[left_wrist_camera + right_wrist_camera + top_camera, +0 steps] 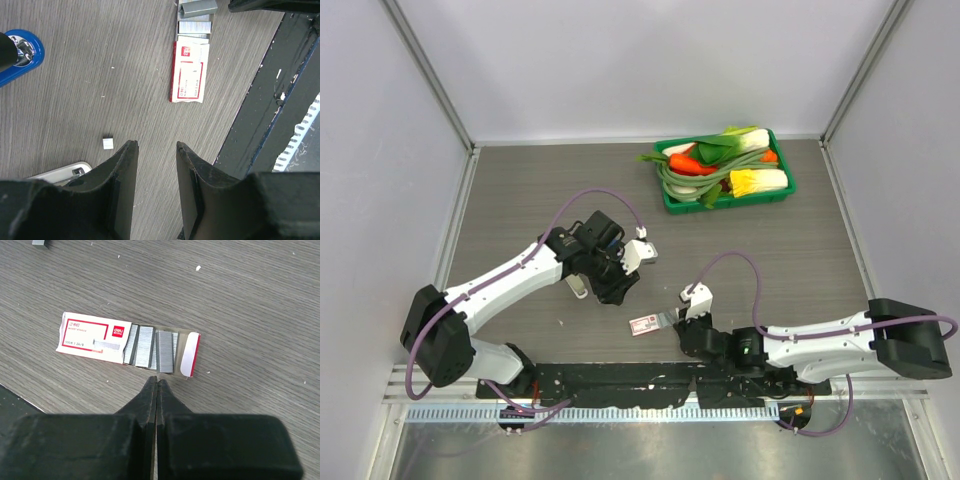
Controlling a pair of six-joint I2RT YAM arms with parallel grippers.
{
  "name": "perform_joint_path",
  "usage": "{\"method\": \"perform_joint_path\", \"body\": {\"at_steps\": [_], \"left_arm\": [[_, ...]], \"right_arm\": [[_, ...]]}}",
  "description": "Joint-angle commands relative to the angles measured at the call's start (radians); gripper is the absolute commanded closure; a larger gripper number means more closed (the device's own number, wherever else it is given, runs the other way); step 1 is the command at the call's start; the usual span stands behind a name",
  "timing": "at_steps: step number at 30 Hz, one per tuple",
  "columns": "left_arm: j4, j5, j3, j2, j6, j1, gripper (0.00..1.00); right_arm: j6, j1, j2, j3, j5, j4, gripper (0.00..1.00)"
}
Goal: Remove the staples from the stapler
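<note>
The blue stapler lies at the top left of the left wrist view. A pale grey part of it shows at the lower left and beside my left gripper from above. A tiny silvery bit of staples lies loose on the table between them, and shows at the top edge of the right wrist view. My left gripper is open and empty above the table. My right gripper is shut on nothing, its tip just short of the box's open end.
A flat red-and-white staple box lies open with grey staple strips showing. A green tray of toy vegetables stands at the back right. The black base rail runs along the near edge.
</note>
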Motion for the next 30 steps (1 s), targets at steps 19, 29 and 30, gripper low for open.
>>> {"method": "perform_joint_path", "body": {"at_steps": [19, 29, 30], "left_arm": [[0.021, 0.008, -0.007, -0.005, 0.007, 0.0, 0.6], [0.022, 0.003, -0.025, -0.019, 0.014, 0.002, 0.6], [0.022, 0.001, -0.023, -0.017, 0.014, 0.002, 0.6]], "right_arm": [[-0.085, -0.072, 0.092, 0.038, -0.054, 0.127, 0.99], [-0.111, -0.081, 0.152, 0.071, -0.077, 0.182, 0.99], [-0.119, -0.082, 0.152, 0.074, -0.078, 0.187, 0.99]]}}
